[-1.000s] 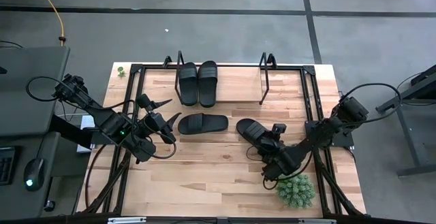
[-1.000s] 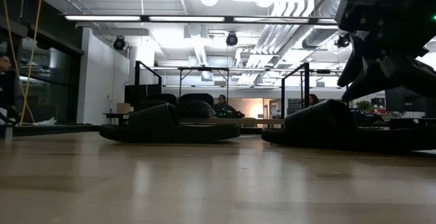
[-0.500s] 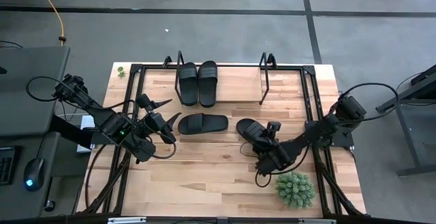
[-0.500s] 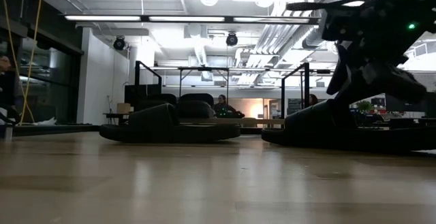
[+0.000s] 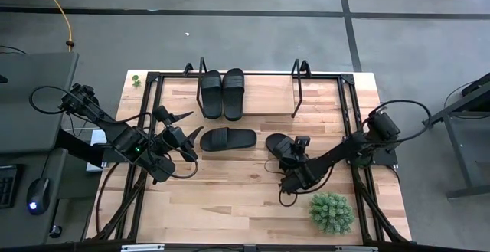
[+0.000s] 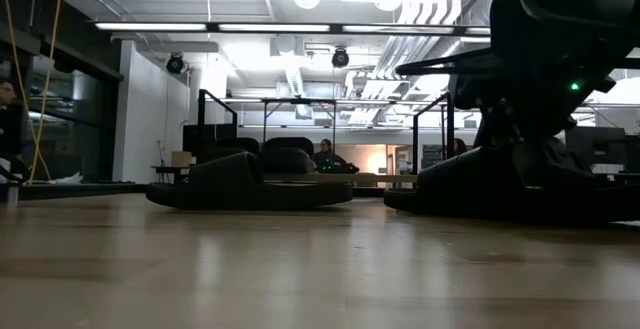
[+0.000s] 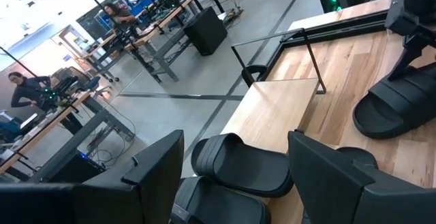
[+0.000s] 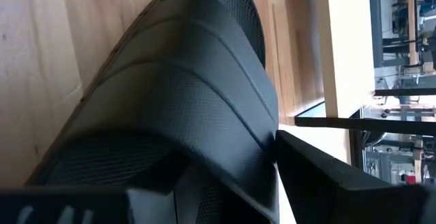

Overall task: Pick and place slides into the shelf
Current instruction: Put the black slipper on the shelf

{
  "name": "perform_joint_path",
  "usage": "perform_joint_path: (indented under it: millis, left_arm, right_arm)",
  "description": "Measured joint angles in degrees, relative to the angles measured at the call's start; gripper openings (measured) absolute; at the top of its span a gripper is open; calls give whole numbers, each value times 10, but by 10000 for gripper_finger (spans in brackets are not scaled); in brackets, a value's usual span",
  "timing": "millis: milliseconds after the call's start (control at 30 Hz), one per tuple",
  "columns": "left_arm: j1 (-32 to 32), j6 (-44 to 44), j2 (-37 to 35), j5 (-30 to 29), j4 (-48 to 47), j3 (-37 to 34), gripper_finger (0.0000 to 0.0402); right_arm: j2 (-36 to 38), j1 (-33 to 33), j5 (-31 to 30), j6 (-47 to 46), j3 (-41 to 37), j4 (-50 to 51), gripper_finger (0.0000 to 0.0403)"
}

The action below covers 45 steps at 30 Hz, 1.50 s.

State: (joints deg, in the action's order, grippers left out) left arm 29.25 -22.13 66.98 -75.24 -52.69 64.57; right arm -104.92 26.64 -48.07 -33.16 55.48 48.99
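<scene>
Two black slides (image 5: 222, 93) rest sole-down side by side on the shelf's light board (image 5: 264, 91), between its black tube uprights. A third slide (image 5: 228, 139) lies on the tabletop. My left gripper (image 5: 187, 137) hovers open just off that slide's left end. The fourth slide (image 5: 280, 145) lies to the right of the third. My right gripper (image 5: 295, 162) is down over it, open. In the right wrist view its fingers (image 8: 320, 180) stand on either side of the wide strap (image 8: 191, 108). The low view shows the same gripper (image 6: 530, 119) low over this slide (image 6: 470, 184). My right gripper comes at the fourth slide slanting down from the table's right and near side, with its fingers across the strap (image 8: 262, 139). One finger's inner edge lies right beside the strap's side. I cannot tell whether it touches. The slide lies flat on the tabletop.
A small green plant (image 5: 331, 212) stands near the table's right near corner, close on the near side of my right arm. Black frame tubes (image 5: 348, 114) run along the table's sides. The shelf board has free room right of the two slides. People show in the room beyond.
My right gripper has moved away from the plant, toward the table's far left, and has come down over the fourth slide until its fingers straddle the strap. The slides have not moved.
</scene>
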Motion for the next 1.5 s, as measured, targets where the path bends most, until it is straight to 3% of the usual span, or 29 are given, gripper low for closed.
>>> perform_joint_path:
  millis: [367, 800, 1233, 1500]
  left_arm:
    - [0, 0, 0, 0, 0, 0, 246]
    - [0, 0, 0, 0, 0, 0, 246]
    - [0, 0, 0, 0, 0, 0, 246]
    - [0, 0, 0, 0, 0, 0, 246]
  right_arm:
    - [0, 0, -11, -15, -1, 2, 151]
    - [2, 0, -16, -13, -1, 11, 9]
    - [3, 0, -15, -33, 0, 25, 2]
    - [14, -3, 0, -94, 33, 110, 1]
